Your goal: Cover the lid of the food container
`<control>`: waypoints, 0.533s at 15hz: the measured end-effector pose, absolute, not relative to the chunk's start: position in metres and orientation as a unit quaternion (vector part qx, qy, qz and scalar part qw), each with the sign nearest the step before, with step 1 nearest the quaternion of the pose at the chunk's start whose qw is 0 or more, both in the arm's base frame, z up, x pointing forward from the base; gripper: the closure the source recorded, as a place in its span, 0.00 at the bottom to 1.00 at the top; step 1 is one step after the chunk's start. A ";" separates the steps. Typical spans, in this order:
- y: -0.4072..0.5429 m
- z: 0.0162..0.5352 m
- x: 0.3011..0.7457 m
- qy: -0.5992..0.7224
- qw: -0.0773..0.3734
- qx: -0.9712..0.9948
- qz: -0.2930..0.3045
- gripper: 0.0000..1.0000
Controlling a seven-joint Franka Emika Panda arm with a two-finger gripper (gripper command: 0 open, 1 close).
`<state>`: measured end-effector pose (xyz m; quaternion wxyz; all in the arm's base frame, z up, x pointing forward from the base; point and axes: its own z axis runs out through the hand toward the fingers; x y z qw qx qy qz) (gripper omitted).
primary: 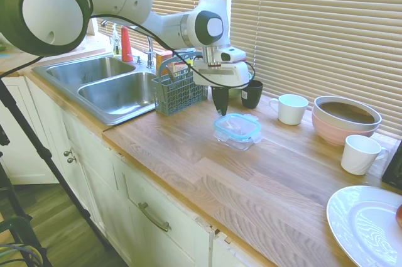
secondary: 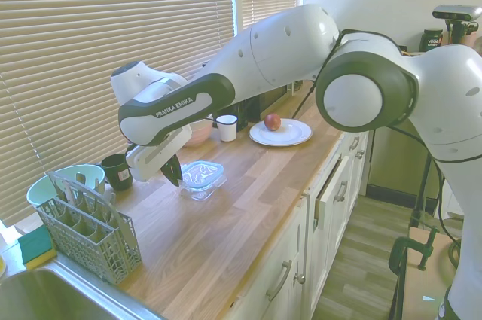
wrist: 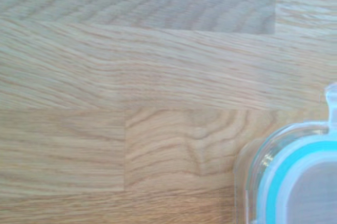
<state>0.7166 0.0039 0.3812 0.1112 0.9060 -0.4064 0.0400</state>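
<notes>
lid (primary: 237, 125) sits on food container (primary: 238, 135) | gripper (primary: 220, 110) beside it, fingers together, grasping nothing | I judge only retreat left

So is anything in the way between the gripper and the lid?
No, nothing visible is. The gripper hangs just beside the lid, which already lies on top of the food container. A black mug and a cutlery basket stand close by.
</notes>
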 end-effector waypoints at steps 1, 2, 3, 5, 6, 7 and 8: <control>0.003 0.382 0.717 -0.405 0.112 0.906 0.041 0.00; 0.002 0.382 0.717 -0.405 0.114 0.906 0.041 0.00; 0.000 0.382 0.717 -0.404 0.115 0.906 0.042 0.00; -0.003 0.382 0.717 -0.403 0.118 0.906 0.042 0.00; -0.005 0.382 0.717 -0.403 0.119 0.906 0.043 0.00; -0.008 0.382 0.718 -0.403 0.120 0.906 0.043 0.00; -0.011 0.382 0.718 -0.403 0.121 0.906 0.044 0.00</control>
